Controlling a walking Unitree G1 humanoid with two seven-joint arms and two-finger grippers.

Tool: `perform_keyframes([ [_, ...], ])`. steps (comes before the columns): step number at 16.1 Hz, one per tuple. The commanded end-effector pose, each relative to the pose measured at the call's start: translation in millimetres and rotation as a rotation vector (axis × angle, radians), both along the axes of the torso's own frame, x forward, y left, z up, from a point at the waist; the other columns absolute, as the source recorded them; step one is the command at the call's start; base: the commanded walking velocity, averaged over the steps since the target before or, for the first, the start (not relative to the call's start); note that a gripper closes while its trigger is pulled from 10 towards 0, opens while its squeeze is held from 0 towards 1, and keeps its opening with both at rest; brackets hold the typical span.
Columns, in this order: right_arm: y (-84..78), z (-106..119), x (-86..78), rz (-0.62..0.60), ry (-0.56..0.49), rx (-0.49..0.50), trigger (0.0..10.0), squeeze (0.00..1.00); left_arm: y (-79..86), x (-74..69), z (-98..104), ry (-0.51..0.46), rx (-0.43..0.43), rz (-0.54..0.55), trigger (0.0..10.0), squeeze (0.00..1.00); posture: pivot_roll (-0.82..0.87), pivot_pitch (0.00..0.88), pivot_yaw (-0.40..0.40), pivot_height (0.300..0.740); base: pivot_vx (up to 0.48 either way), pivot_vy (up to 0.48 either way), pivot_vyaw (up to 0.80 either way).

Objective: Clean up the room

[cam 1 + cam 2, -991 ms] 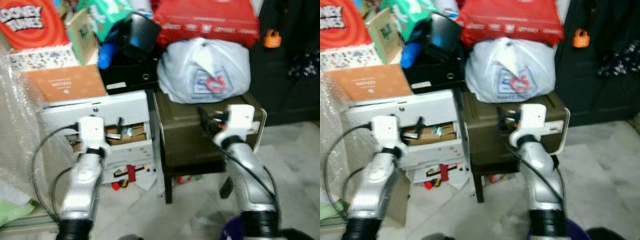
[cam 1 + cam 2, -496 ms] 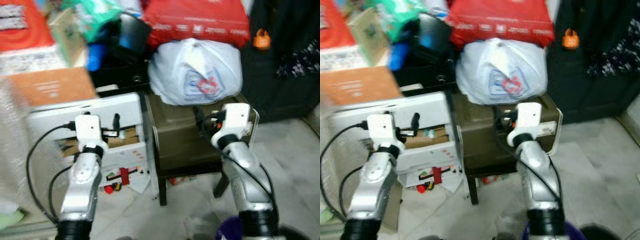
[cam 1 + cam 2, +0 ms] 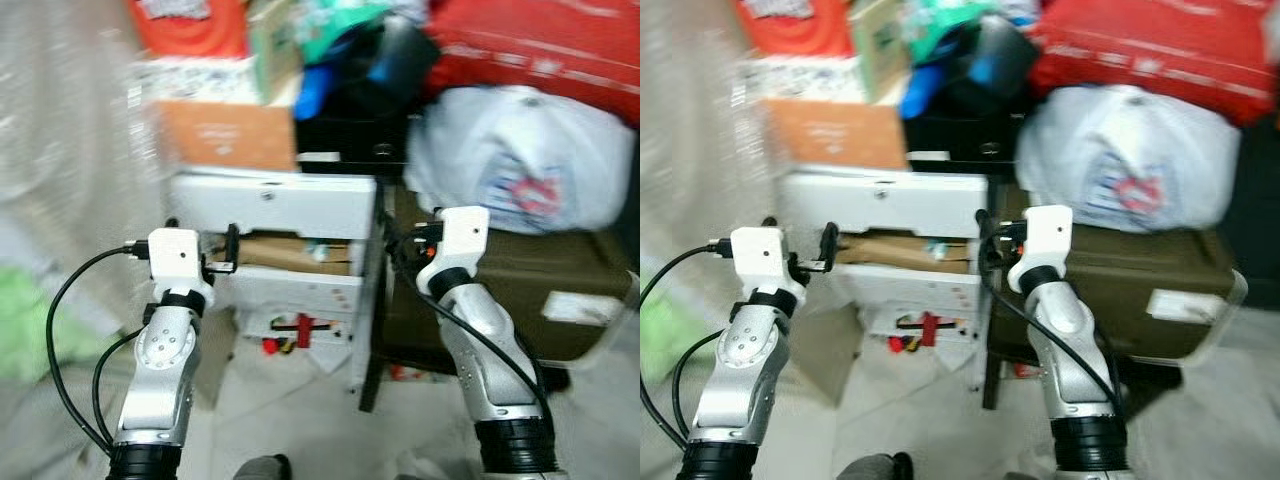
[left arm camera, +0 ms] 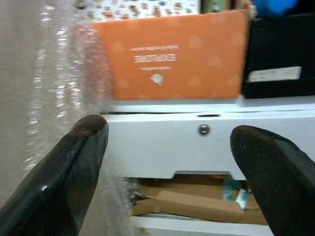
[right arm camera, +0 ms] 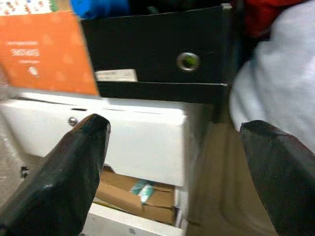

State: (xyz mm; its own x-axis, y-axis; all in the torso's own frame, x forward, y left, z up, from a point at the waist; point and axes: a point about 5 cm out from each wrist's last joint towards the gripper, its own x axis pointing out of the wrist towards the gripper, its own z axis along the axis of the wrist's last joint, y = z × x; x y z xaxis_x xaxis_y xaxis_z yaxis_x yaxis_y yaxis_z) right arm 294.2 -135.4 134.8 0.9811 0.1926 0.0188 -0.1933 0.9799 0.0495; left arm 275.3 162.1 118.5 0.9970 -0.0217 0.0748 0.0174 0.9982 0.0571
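Left claw [image 4: 167,162]: fingers [image 4: 74,172] spread wide, grasping nothing, raised in front of the white drawer unit [image 3: 290,205]. Right claw [image 5: 172,162]: fingers [image 5: 64,172] likewise spread wide and empty, held before the right edge of the same unit, near the gap between it and the olive-brown cabinet [image 3: 520,290].

The white drawer unit stands on the pale floor [image 3: 290,420]. Below its top panel an open compartment holds flat brown cardboard [image 4: 192,201] and a small teal item [image 5: 140,189]. Small red items [image 3: 285,335] lie on a lower shelf of the unit.

On top of the unit: an orange box [image 4: 172,54] with white lettering and, beside it, a black box [image 5: 157,49] with a round metal grommet. A white plastic bag [image 3: 520,160] sits on the olive-brown cabinet, with a red package [image 3: 540,45] above it. Bubble wrap [image 4: 59,88] hangs beside the unit. The head views are motion-blurred.
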Motion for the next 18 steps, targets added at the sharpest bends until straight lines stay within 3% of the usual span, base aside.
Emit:
perform_keyframes([
  [1,2.9,7.9,1.3,0.005,-0.032,0.001,10.0,0.00,-0.5,-1.5,1.6,-0.005,0.017,-0.013,10.0,0.00,-0.15,0.000,0.048,0.740,0.000,0.000,0.80],
  [10,2.1,6.8,3.8,0.007,-0.027,-0.018,10.0,0.00,-7.6,-5.7,3.3,-0.002,-0.061,-0.054,10.0,0.00,-0.15,0.000,0.042,0.740,0.000,0.000,0.80],
  [18,3.4,7.7,4.1,0.017,-0.032,-0.018,10.0,0.00,-5.8,-4.6,5.4,-0.007,-0.051,-0.053,10.0,0.00,-0.15,0.000,0.045,0.740,0.000,0.000,0.80],
])
